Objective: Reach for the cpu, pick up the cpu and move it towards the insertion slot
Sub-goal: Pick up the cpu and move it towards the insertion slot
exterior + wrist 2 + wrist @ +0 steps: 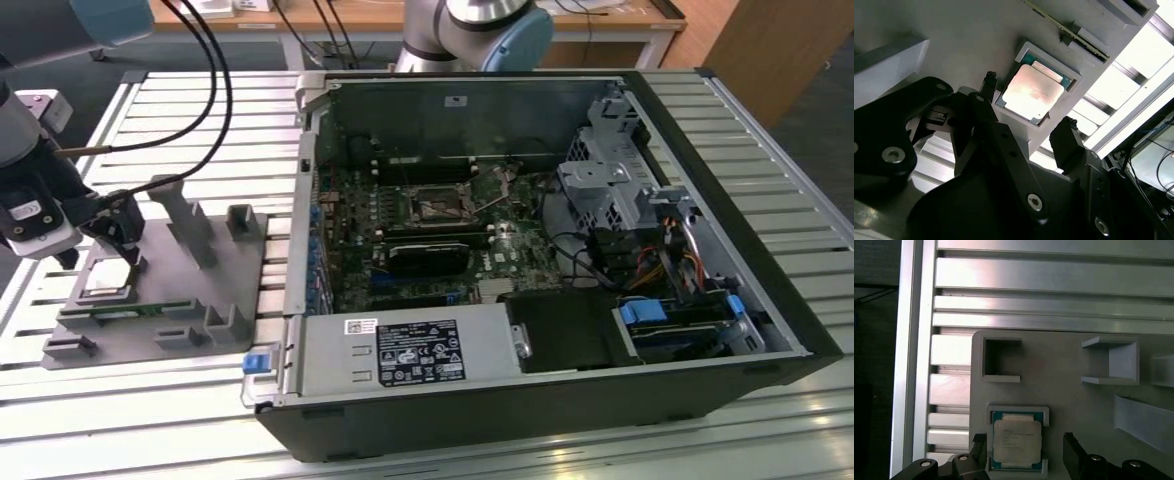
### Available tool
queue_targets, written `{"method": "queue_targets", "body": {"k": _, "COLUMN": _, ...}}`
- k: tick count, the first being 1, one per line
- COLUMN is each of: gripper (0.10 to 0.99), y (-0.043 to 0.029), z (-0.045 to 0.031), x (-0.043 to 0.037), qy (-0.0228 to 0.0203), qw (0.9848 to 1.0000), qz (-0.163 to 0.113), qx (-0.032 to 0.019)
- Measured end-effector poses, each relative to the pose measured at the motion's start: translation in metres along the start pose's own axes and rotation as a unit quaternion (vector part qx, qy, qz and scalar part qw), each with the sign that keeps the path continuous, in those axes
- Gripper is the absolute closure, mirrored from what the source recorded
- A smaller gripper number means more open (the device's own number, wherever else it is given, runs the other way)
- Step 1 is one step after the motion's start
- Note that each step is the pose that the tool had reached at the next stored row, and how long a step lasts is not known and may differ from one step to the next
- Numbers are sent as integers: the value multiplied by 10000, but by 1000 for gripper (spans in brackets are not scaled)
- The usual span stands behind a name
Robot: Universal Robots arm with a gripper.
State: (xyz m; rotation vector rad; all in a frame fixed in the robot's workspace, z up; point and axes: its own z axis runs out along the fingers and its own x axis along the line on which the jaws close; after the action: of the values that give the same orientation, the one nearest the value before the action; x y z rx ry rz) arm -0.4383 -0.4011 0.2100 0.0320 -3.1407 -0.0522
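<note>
While the gripper [1024,436] gapes, the cpu [1017,441] lies between its jaws.

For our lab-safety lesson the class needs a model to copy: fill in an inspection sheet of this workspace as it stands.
Surface: slatted metal table carrying a grey holder plate and an open computer case.
Job's things: chip lying in its pocket on the plate; socket on the board inside the case.
Clutter: memory stick on the plate near the chip.
Grippers: gripper over the chip, fingers open on either side, not gripping.
Cables: black cables hang to the arm; wires inside the case.
Surroundings: wooden bench behind the table.
</note>
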Motion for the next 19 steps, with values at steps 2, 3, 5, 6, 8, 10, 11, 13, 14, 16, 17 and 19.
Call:
{"method": "queue_targets", "body": {"k": 2, "gripper": 380, "y": -9, "z": 18, "x": 3, "qy": 0, "qw": 10000, "qz": -2, "qx": 0}}
{"method": "queue_targets", "body": {"k": 3, "gripper": 380, "y": -12, "z": 25, "x": 3, "qy": 0, "qw": 10000, "qz": -3, "qx": 0}}
{"method": "queue_targets", "body": {"k": 5, "gripper": 380, "y": -18, "z": 37, "x": 4, "qy": 0, "qw": 10000, "qz": -4, "qx": 0}}
{"method": "queue_targets", "body": {"k": 6, "gripper": 380, "y": -20, "z": 42, "x": 4, "qy": 0, "qw": 10000, "qz": -5, "qx": 0}}
{"method": "queue_targets", "body": {"k": 8, "gripper": 380, "y": -22, "z": 51, "x": 5, "qy": 1, "qw": 10000, "qz": -5, "qx": 0}}
{"method": "queue_targets", "body": {"k": 10, "gripper": 380, "y": -24, "z": 60, "x": 4, "qy": 1, "qw": 10000, "qz": -6, "qx": 0}}
{"method": "queue_targets", "body": {"k": 11, "gripper": 380, "y": -26, "z": 65, "x": 5, "qy": 0, "qw": 10000, "qz": -6, "qx": 0}}
{"method": "queue_targets", "body": {"k": 13, "gripper": 380, "y": -28, "z": 73, "x": 5, "qy": 0, "qw": 10000, "qz": -7, "qx": 1}}
{"method": "queue_targets", "body": {"k": 14, "gripper": 380, "y": -29, "z": 77, "x": 5, "qy": 0, "qw": 10000, "qz": -7, "qx": 2}}
{"method": "queue_targets", "body": {"k": 16, "gripper": 380, "y": -33, "z": 87, "x": 5, "qy": 1, "qw": 10000, "qz": -9, "qx": 3}}
{"method": "queue_targets", "body": {"k": 17, "gripper": 380, "y": -35, "z": 93, "x": 5, "qy": 1, "qw": 10000, "qz": -10, "qx": 3}}
{"method": "queue_targets", "body": {"k": 19, "gripper": 380, "y": -37, "z": 109, "x": 5, "qy": 0, "qw": 10000, "qz": -10, "qx": 3}}
